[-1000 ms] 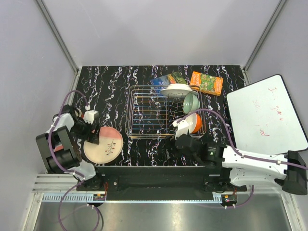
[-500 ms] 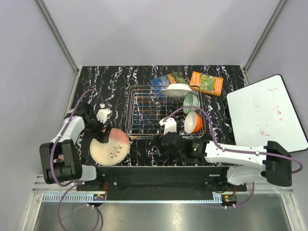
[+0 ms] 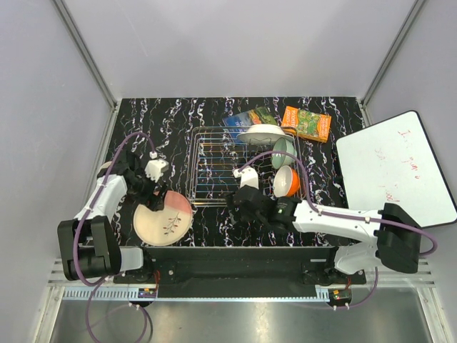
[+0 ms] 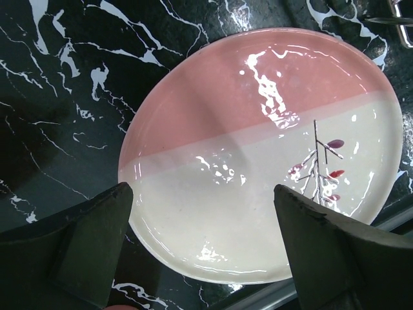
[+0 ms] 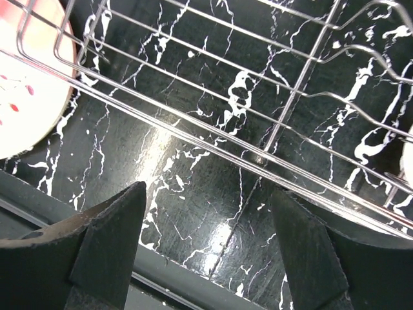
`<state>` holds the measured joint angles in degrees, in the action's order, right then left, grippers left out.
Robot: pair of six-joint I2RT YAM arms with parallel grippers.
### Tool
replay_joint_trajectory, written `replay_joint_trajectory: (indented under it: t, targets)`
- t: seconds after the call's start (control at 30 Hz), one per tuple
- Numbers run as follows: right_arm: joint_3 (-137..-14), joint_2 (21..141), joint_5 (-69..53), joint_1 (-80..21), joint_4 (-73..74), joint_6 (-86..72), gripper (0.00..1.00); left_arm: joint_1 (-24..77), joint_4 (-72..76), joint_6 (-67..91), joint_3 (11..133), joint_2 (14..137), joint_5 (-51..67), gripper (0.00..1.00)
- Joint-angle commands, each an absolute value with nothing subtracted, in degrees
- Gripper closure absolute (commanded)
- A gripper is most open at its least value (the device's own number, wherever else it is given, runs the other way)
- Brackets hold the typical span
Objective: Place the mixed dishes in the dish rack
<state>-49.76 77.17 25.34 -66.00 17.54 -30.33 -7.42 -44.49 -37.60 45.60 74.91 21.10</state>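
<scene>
Swinging leftward over the counter point(image 3: 164, 121), the right arm has drawn away from the orange-outside bowl point(image 3: 288, 181). It now carries the right pincer point(image 3: 239, 200) above the near left part of the dish rack point(image 3: 214, 161). Its jaws stand wide and hold nothing, with only rack wire and marbled counter between them in the wrist view.

The left arm has reached inward and brought the left pincer point(image 4: 203, 194) over the pink-and-cream plate point(image 3: 163, 218). Its jaws are spread almost fully and grip nothing, and the plate fills the gap between them in its wrist view. That plate has slid a little toward the rack and lies flat on the counter, just outside the rack's near left corner.

My reading is that three dishes are already loaded and this plate is next, with the left pincer lining up on it.

Counted by size:
- One dish rack.
- Two plates: the pink-and-cream one on the counter and a white plate point(image 3: 263, 133) propped at the rack's far edge.
- Two bowls: a pale green bowl point(image 3: 283, 151) and the orange one, both tipped on edge at the rack's right side.
- Two packets: a blue packet point(image 3: 246, 118) and an orange packet point(image 3: 307, 123), both beyond the rack.

No small cup shows in any view. It may be hidden by an arm, so I cannot place it.
</scene>
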Motion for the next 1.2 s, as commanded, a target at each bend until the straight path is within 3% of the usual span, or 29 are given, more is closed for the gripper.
replay_joint_trajectory:
  t: [0.0,1.17]
  targets:
    - [-53.5,79.7,23.6,-64.6,18.3,-30.6,0.16,-7.2,-44.8,-37.6,47.5,72.0,23.1,0.06]
    - [-60.3,92.6,18.5,-52.8,11.9,-24.0,0.18,-7.2,-43.6,-37.5,47.1,72.2,24.7,0.06]
